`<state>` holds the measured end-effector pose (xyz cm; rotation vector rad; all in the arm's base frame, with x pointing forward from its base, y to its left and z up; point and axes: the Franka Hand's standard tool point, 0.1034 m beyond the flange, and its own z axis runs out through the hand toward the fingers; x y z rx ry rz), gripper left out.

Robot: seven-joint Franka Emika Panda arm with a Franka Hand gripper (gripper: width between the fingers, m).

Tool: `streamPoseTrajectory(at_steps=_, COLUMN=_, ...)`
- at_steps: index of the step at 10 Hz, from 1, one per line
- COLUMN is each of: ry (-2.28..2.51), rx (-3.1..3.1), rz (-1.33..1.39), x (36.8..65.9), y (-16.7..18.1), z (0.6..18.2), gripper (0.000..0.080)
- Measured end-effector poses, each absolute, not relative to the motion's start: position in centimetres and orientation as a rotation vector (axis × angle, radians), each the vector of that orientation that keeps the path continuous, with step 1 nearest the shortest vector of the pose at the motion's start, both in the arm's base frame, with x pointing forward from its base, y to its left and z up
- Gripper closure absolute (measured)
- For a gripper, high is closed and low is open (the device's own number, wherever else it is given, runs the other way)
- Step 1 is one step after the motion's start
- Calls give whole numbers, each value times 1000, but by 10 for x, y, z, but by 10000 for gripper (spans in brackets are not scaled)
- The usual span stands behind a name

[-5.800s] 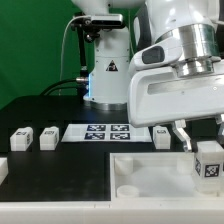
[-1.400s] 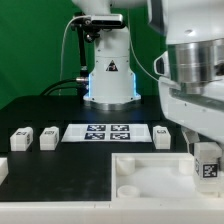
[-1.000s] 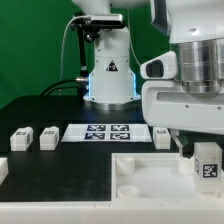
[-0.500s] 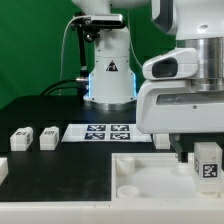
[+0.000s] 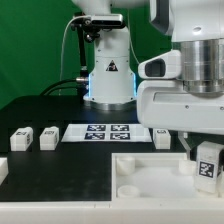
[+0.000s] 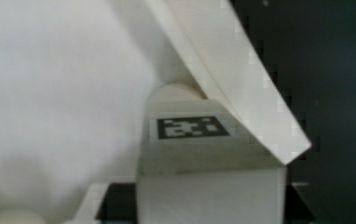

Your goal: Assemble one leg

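Note:
My gripper (image 5: pixel 199 150) is low over the exterior view's right end of the large white tray-like part (image 5: pixel 150 176). It is shut on a white leg (image 5: pixel 208 165), which stands upright at that part's corner with its tag facing the camera. In the wrist view the same leg (image 6: pixel 196 150) runs up from between the dark fingers (image 6: pixel 306 205), tag showing, against the part's raised rim (image 6: pixel 228 70). The leg's lower end is hidden.
Two loose legs (image 5: pixel 20 139) (image 5: pixel 48 137) lie at the exterior view's left and another (image 5: pixel 162 135) beside the marker board (image 5: pixel 106 132). A white piece (image 5: pixel 3 170) shows at the left edge. The robot base (image 5: pixel 108 70) stands behind.
The hand has turned about its own axis over the same corner. The leg has stayed in place and now looks slightly turned.

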<state>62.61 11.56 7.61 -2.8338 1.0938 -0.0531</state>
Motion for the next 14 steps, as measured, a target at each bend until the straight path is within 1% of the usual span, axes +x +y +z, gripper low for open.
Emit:
streamPoseTrajectory(at_steps=2, ry=1676, rx=-2528, rz=-26, x=626, y=115, z=76, gripper=499)
streamPoseTrajectory(at_steps=3, ry=1887, rx=-2346, rz=1, x=626, y=115, z=75, gripper=499)
streamPoseTrajectory(at_steps=4, ry=2078, rx=-2157, rz=26, x=626, y=117, z=75, gripper=499)
streamPoseTrajectory(at_steps=5, ry=2109, rx=-2127, rz=29, x=626, y=118, z=75, gripper=499)
streamPoseTrajectory(at_steps=6, ry=2081, rx=-2155, rz=26, x=626, y=118, z=75, gripper=499)
streamPoseTrajectory(at_steps=7, ry=1983, rx=-2250, rz=17, x=625, y=118, z=75, gripper=409)
streamPoseTrajectory(at_steps=8, ry=1837, rx=-2391, rz=23, x=622, y=120, z=73, gripper=258)
streamPoseTrajectory(at_steps=9, ry=1618, rx=-2562, rz=30, x=622, y=122, z=76, gripper=183)
streamPoseTrajectory(at_steps=10, ry=1306, rx=-2744, rz=-6, x=624, y=122, z=79, gripper=183)
streamPoseTrajectory(at_steps=11, ry=1262, rx=-2762, rz=-9, x=624, y=121, z=78, gripper=158)
streamPoseTrajectory(at_steps=14, ry=773, rx=-2942, rz=-38, x=624, y=119, z=78, gripper=151)
